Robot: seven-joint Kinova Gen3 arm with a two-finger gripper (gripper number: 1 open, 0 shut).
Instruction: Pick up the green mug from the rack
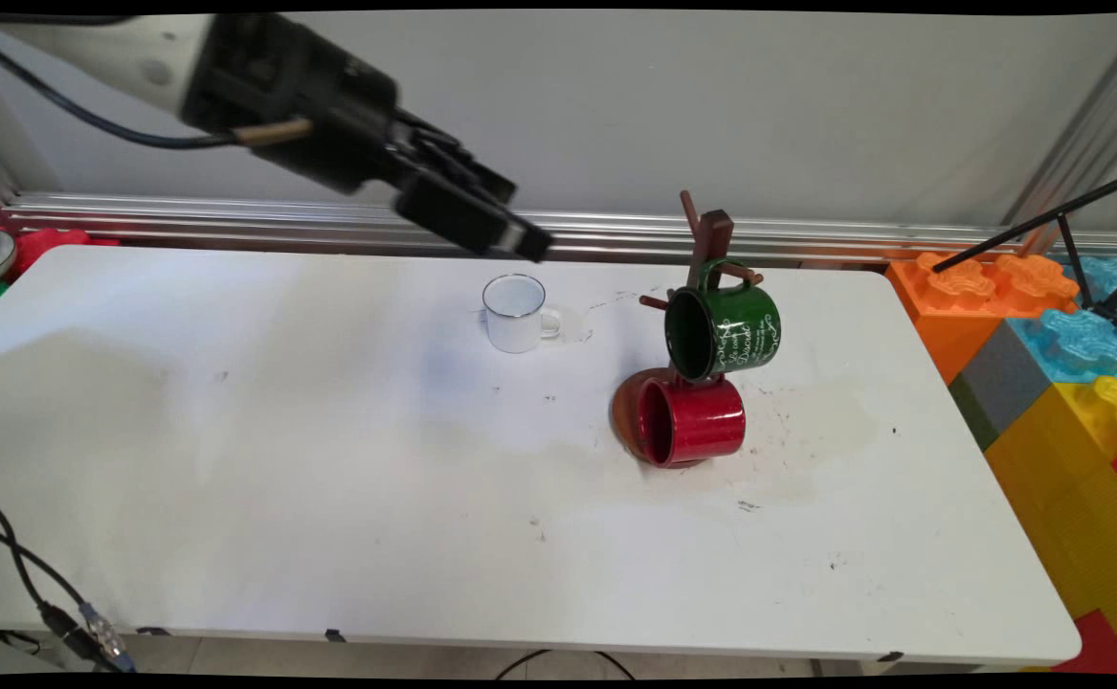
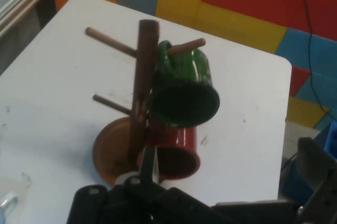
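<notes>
- The gripper hangs in the air above the back part of the table and holds nothing; you cannot tell from the main view how far apart its fingers stand, because the main view shows them from the side, but the hand view shows them wide apart.
- Nearest to it you see a small white cup, standing upright just below and in front of it, with its handle to the picture's right.
- In the hand view only an edge of this cup shows, cut off at the lower left corner.
- To the right stands a wooden mug tree on a round brown base.
- A green mug hangs on one peg by its handle; white writing on its side shows only in the main view.
- A red mug hangs below it; its peg is hidden.
- The hand view shows the pegs more clearly.
- Big coloured blocks stand beside the table's right end.
</notes>
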